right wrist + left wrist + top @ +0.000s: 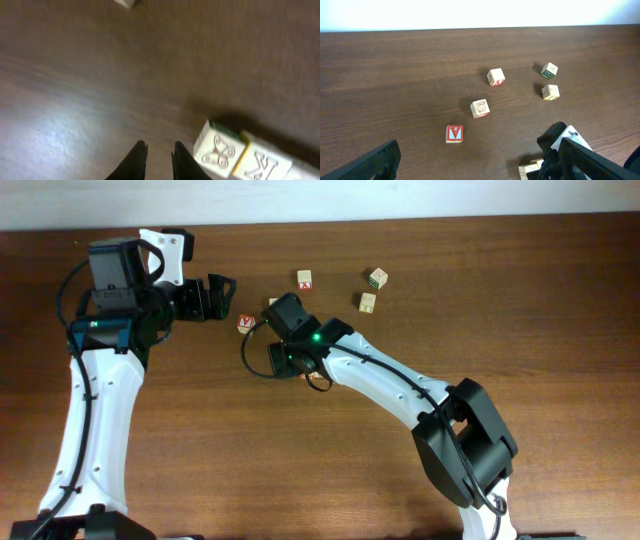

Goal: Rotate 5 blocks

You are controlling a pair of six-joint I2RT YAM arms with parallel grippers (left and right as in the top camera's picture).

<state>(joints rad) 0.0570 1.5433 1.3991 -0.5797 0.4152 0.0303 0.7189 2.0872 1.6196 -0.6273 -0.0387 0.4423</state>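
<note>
Two blocks (240, 155) are seen just right of the nearly closed, empty right gripper (159, 150); overhead they are hidden. Left gripper (215, 298) spread wide.

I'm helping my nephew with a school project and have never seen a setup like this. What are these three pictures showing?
Two white-and-black robot arms work at a brown wooden table. One picture looks straight down from above; the other two come from small cameras on each arm's wrist.

Small light-wood alphabet cubes lie scattered: one with a red-framed letter, one with a carved swirl, one with a red edge, one with a green face and a plain pale one.

The left gripper stands wide open and empty. The right gripper has its fingers nearly together with nothing between them; two more cubes sit just beside it.
</note>
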